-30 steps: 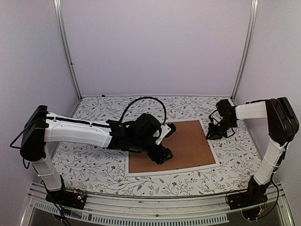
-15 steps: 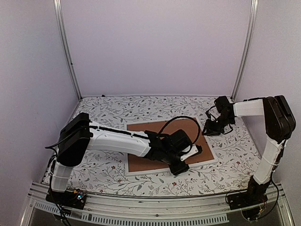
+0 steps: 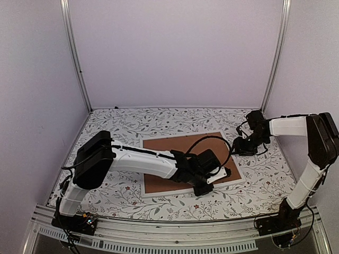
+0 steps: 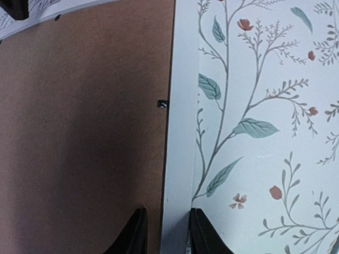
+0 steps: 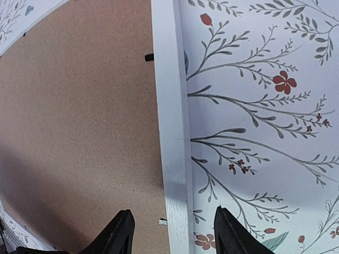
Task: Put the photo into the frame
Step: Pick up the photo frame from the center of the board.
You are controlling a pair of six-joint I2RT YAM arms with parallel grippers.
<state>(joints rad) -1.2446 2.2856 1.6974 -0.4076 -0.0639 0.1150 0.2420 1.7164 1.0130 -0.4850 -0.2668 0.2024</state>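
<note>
Lifting now could tilt or drag the frame point(image 4: 180, 132) and spill its brown board point(image 4: 79, 132), because the left gripper point(image 4: 167, 233) has only the near rail between its jaws, while the right gripper point(image 5: 172, 227) stands wide and holds nothing. The frame lies face down on the flowered table point(image 3: 122, 127); the left jaws, narrow but not quite clamped, straddle its white near rail, and the right jaws straddle the right-hand rail with room on both sides. The photo is not visible, so its place cannot be told.

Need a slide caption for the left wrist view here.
Left gripper straddling the frame at its white edge, brown backing board on one side, floral tablecloth on the other.
</note>
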